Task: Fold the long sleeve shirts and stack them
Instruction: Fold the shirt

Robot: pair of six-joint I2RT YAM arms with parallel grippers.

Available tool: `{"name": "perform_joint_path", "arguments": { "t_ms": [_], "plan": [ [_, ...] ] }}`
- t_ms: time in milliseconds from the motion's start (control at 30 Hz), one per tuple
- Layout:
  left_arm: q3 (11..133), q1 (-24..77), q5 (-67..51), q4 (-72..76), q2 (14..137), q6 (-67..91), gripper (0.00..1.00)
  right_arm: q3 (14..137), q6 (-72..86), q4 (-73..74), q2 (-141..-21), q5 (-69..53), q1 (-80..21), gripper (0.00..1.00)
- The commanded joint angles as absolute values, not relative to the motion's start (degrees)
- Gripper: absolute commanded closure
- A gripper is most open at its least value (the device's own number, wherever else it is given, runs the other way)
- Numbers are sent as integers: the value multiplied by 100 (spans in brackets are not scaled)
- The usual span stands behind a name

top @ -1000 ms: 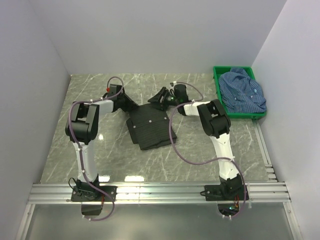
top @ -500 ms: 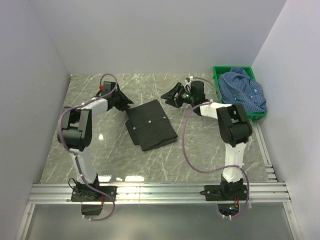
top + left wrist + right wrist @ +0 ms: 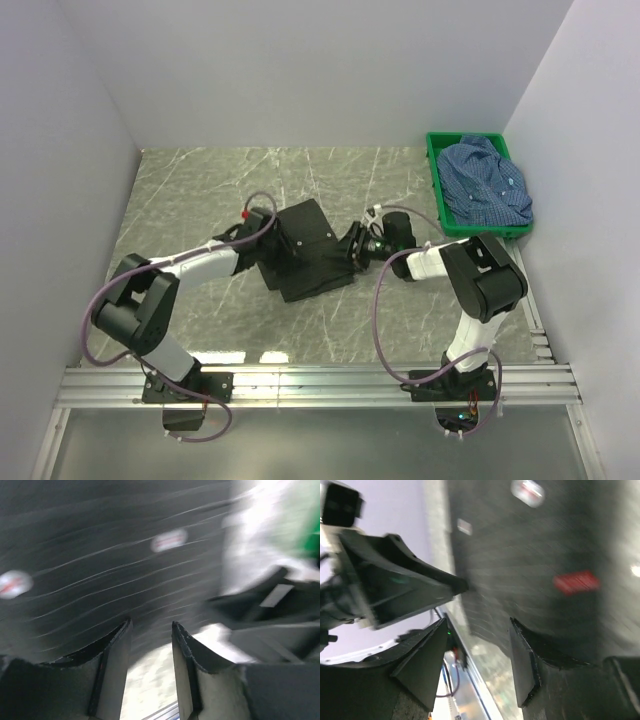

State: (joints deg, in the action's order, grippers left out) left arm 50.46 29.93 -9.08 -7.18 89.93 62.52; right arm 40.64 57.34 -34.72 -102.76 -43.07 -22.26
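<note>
Two claws spread, left claw (image 3: pixel 151 625) and right claw (image 3: pixel 477 622) flanking black shirt (image 3: pixel 305 255), long axis near-to-far

You see one shirt (image 3: pixel 305 252) lying mid-table, left gripper (image 3: pixel 266 240) at its left edge, right gripper (image 3: pixel 352 246) at its right, second shirt (image 3: pixel 486 184) in the crate (image 3: pixel 436 196), far right.

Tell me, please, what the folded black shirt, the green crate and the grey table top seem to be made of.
Folded black shirt: soft woven cloth, matt, with fine pale stripes.
Green crate: probably hard plastic; even colour, stiff straight rim.
Grey table top: glossy, veined like marble, with light reflections; stone or laminate, I cannot tell.
</note>
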Motion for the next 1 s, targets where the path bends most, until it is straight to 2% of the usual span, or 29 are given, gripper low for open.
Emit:
{"name": "perform_joint_path", "arguments": {
  "t_ms": [0,167,333,367,467,533,700,933,967],
  "plan": [
    [4729,2988,-827,-764,9079,6434,57,3772,5389,-3606,-10082,-4193,-2136,41],
    [5018,2971,-423,-1413,9071,6145,58,3788,4459,-2376,-9625,-3736,-2100,42],
    [5510,2988,-70,-2205,8675,5994,53,4534,3517,-302,-8904,-2586,-2100,42],
    [5537,2980,-44,-2328,8596,5994,50,4674,3229,-55,-8851,-2462,-2092,42],
    [5449,3015,-158,-2390,8324,5985,29,5141,2849,640,-8981,-2110,-2092,44],
    [5353,3015,-210,-2469,8367,5994,28,5378,2734,975,-9149,-2065,-2127,45],
    [5387,3006,-246,-2584,8972,5959,38,5371,2663,1108,-9624,-2039,-2267,51],
    [5721,2997,-229,-2680,9755,5635,65,5300,2698,1090,-9993,-2302,-2672,59],
    [5774,2988,-202,-2715,9825,5573,69,5300,2750,1081,-10028,-2398,-2768,63]
  ]
}}
